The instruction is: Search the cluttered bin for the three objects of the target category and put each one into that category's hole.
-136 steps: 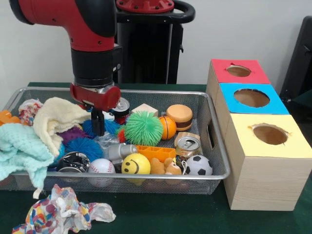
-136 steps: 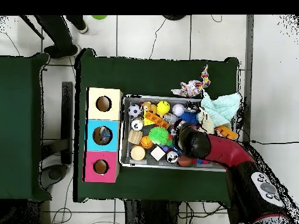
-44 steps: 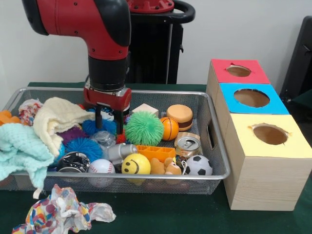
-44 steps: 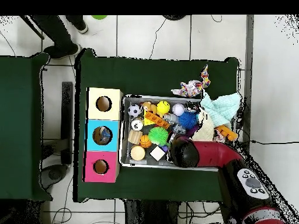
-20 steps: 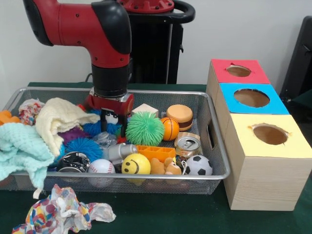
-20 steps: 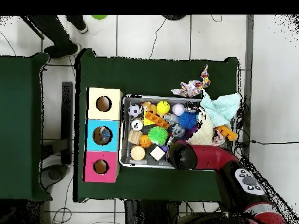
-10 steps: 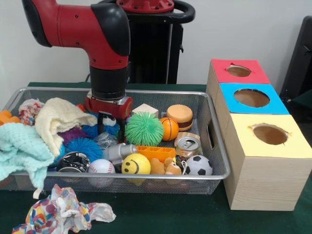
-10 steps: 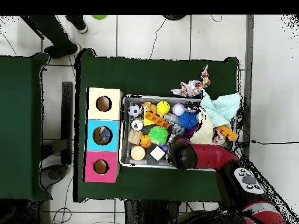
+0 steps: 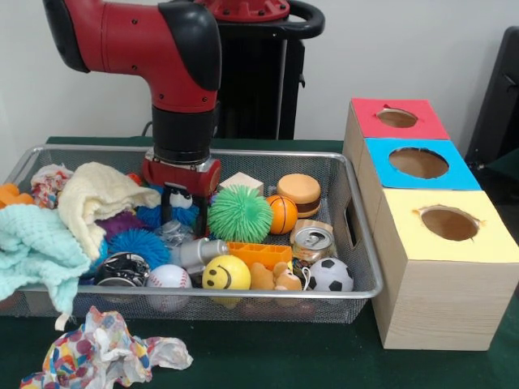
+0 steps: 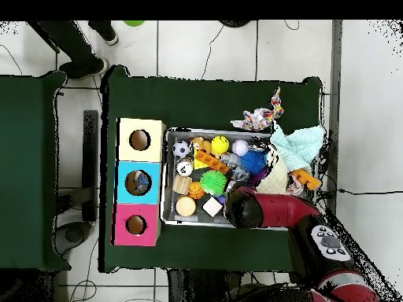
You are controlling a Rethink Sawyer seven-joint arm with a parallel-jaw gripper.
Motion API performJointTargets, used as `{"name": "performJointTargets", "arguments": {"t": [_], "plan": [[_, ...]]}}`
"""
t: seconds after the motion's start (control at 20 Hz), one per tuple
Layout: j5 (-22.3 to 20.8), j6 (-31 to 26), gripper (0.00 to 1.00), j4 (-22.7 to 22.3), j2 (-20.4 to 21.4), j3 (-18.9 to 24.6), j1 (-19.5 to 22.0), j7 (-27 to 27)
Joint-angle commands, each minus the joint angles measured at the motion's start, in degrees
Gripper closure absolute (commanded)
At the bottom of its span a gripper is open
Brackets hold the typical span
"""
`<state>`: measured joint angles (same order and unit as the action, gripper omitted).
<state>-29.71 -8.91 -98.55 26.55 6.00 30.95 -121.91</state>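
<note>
- Hand [image 9: 182, 212] of the red arm sits low in the wire bin [image 9: 361, 267], toward 10 o'clock of its middle, fingers fully open with nothing visibly held; what lies between them I cannot tell.
- Advice for this search step: lower straight down, close only on one item, and avoid snagging the cream cloth [image 9: 97, 194] at 9 o'clock.
- Target category is unstated, so I cannot say which things are wanted.
- Counts: three boxes at 3 o'clock, red [image 9: 399, 130], blue [image 9: 454, 174], yellow [image 9: 486, 243], one hole each.
- Balls seen: one green spiky ball [image 9: 238, 213], one soccer ball [image 9: 331, 275], one baseball [image 9: 169, 279], one orange basketball, one yellow smiley ball, at least one blue spiky ball.
</note>
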Motion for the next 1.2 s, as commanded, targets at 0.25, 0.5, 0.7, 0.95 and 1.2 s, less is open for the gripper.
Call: {"name": "performJointTargets", "arguments": {"t": [0.25,0.5,0.7,0.95,1.2], "plan": [[-0.7,8.6,0.0,4.8,-5.8,-1.3,-1.1,-5.6],[0.1,10.2,0.0,5.9,-7.7,-2.6,-1.8,-5.8],[0.6,10.5,0.0,6.8,-8.6,-3.1,-2.1,-5.5],[0.4,12.1,0.0,7.0,-8.6,-5.1,-3.9,-5.5],[0.3,12.5,1.0,6.8,-8.6,-4.9,-3.9,-5.1]]}}
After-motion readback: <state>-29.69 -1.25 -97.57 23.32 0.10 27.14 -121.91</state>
